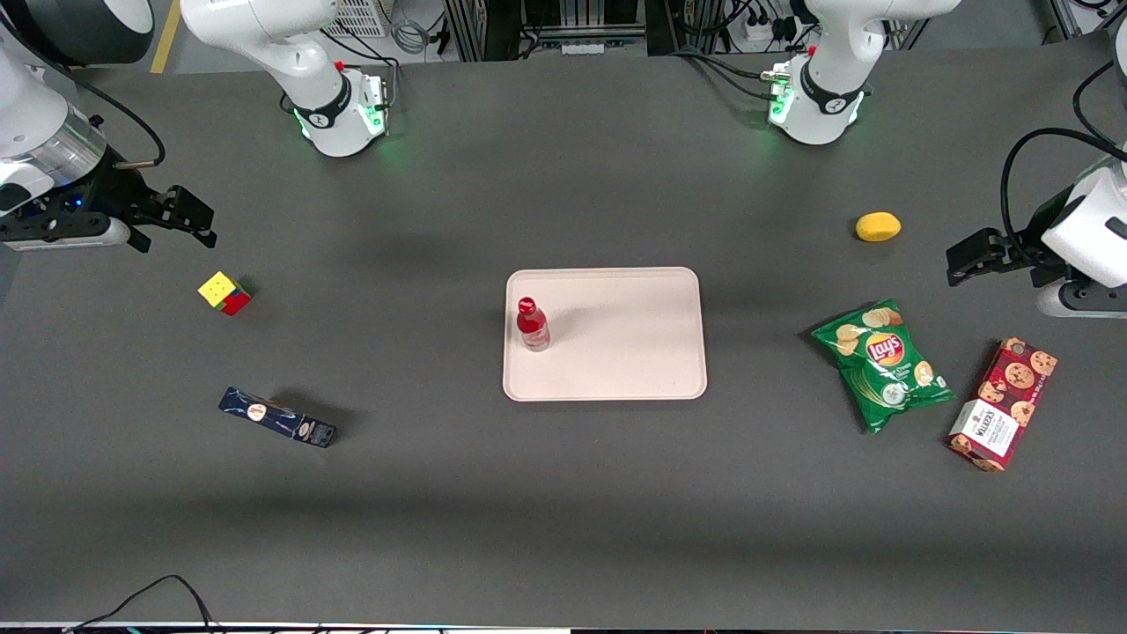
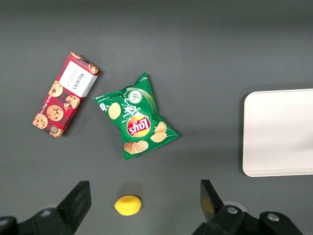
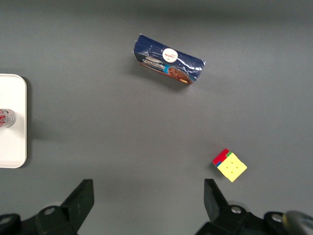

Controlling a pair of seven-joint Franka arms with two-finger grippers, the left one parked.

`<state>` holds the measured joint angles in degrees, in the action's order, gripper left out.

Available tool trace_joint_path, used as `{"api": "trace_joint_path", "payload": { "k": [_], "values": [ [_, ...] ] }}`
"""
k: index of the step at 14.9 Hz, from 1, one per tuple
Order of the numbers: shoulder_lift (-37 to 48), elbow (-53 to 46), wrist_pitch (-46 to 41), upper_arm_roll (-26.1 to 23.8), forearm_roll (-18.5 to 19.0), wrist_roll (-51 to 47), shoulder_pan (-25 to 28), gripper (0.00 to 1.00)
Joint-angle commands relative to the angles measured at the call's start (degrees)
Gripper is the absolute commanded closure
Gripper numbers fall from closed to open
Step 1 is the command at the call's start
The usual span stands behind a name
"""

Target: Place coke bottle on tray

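The red coke bottle (image 1: 533, 324) stands upright on the pale pinkish tray (image 1: 625, 352), close to the tray's edge toward the working arm's end. A sliver of the bottle (image 3: 6, 118) and the tray's edge (image 3: 12, 147) also show in the right wrist view. My right gripper (image 1: 195, 222) is open and empty, held above the table at the working arm's end, well away from the tray and a little farther from the front camera than the puzzle cube. Its two fingers (image 3: 80, 198) stand wide apart over bare table.
A puzzle cube (image 1: 224, 292) and a dark blue oblong box (image 1: 277, 417) lie near the working arm's end. Toward the parked arm's end lie a green chip bag (image 1: 882, 363), a red cookie box (image 1: 1003, 403) and a yellow lemon (image 1: 878, 226).
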<state>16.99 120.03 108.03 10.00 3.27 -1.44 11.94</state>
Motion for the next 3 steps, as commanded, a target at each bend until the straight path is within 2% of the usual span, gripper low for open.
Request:
{"api": "trace_joint_path", "payload": {
  "k": [1, 3],
  "values": [
    [-2.6, -3.3, -0.1, -0.1, 0.7, 1.6, 1.3, 0.0],
    [-3.0, -3.7, -0.1, -0.1, 0.7, 2.1, 1.3, 0.0]
  ]
}}
